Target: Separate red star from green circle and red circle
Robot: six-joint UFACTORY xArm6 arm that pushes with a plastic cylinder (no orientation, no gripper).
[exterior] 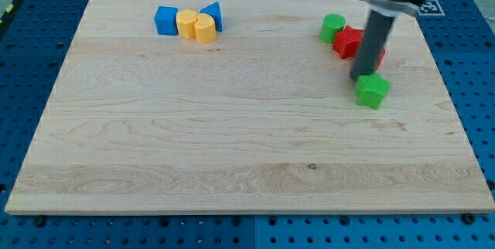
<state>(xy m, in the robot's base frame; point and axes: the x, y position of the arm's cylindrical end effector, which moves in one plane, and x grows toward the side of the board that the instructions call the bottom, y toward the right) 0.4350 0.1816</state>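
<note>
The red star [347, 41] lies at the view's upper right, touching the green circle [333, 28] on its upper left. The red circle [378, 53] sits just right of the star, mostly hidden behind my rod. My tip [360, 76] rests on the board just below the red star and red circle, at the upper left edge of a green star-like block [373, 90].
A cluster sits at the view's upper left: a blue cube [165, 20], a yellow hexagon-like block [186, 23], a yellow heart-like block [205, 28] and a blue triangle [213, 15]. The wooden board [232, 125] lies on a blue pegboard table.
</note>
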